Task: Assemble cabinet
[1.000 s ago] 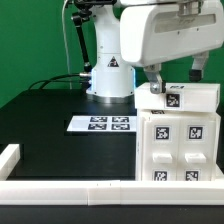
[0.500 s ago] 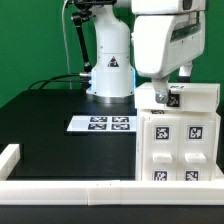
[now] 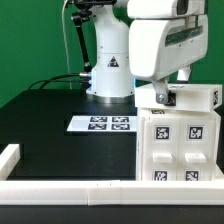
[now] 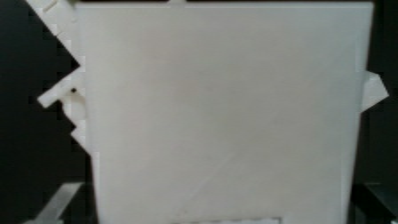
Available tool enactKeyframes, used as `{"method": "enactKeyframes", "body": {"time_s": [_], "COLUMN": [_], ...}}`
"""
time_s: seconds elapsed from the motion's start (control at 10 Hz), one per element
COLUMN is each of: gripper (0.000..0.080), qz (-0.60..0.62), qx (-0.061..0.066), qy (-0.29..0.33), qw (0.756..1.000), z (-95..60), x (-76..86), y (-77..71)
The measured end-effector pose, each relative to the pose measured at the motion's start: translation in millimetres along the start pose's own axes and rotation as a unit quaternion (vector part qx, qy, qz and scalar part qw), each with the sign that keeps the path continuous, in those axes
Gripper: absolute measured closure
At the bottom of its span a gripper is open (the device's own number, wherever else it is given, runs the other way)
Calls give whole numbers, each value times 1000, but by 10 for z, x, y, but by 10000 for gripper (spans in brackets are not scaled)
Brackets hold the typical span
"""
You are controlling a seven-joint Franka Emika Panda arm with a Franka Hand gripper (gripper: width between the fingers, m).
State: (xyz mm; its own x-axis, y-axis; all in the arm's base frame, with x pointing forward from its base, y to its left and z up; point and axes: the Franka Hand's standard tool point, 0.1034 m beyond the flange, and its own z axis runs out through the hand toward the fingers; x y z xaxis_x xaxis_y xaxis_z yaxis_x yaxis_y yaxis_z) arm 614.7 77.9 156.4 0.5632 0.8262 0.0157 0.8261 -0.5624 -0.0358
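Note:
The cabinet (image 3: 182,150) is a large white box with square marker tags and stands at the exterior view's right. A separate white block (image 3: 200,97) lies on top of it. My gripper (image 3: 168,93) hangs over the left part of that upper block, with one dark finger (image 3: 163,97) down in front of it. In the wrist view a plain white face of that block (image 4: 222,110) fills nearly the whole picture. The gripper (image 4: 222,205) is partly closed, with its jaws against the two side edges of that face.
The marker board (image 3: 102,124) lies flat on the black table left of the cabinet. A low white border rail (image 3: 60,190) runs along the front edge and the left corner. The arm's base (image 3: 110,72) and cables stand at the back.
The arm's white hand has turned and lowered slightly. A finger now covers the tag on the upper block's front. The cabinet has not moved, but the block on top has turned slightly.

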Motion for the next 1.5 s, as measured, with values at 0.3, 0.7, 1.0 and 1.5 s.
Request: {"method": "enactKeyframes", "body": {"time_s": [0.3,0.7,1.0,1.5], "gripper": [239,239,239,239], "qz": [76,331,461,600], "qx": [1,4,5,5], "qy": [1,1,1,0], "qw": [997,944,887,800], "z": [-2,6,9,9], "x": [1,4,8,19], "y": [-3,-30,-34,-42]}}
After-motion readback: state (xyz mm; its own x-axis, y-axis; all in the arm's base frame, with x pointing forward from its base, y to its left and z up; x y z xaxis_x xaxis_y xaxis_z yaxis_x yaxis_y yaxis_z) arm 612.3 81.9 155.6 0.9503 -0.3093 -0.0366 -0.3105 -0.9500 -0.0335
